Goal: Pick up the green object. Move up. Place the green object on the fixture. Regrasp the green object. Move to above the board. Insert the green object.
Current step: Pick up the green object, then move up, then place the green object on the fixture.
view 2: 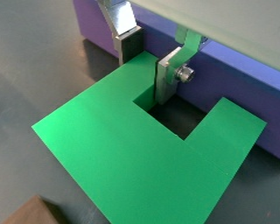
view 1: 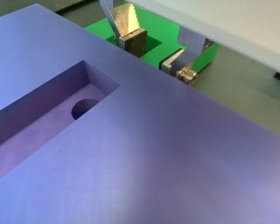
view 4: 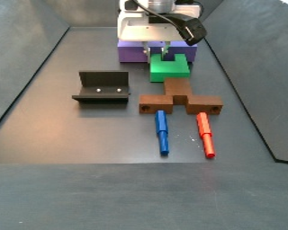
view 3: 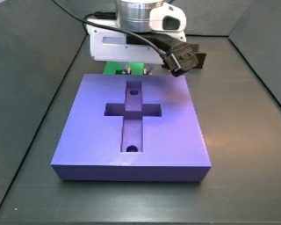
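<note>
The green object (view 2: 119,149) lies flat on the dark floor, right against one end of the purple board (view 3: 167,114). It also shows in a side view (view 4: 171,66). My gripper (view 2: 146,73) is low over it. One finger (view 2: 129,44) stands at the outer edge of a prong, beside the board. The other finger (view 2: 166,79) stands inside the square notch. Both look snug against the prong. In a wrist view the gripper (view 1: 154,55) shows behind the board (view 1: 166,149) with its cross-shaped recess. The fixture (view 4: 102,88) stands apart, out on the floor.
A brown T-shaped block (view 4: 179,99) lies just beyond the green object, with a blue peg (view 4: 161,130) and a red peg (view 4: 204,133) past it. Dark walls enclose the floor. A cable hangs by the wrist (view 3: 184,57).
</note>
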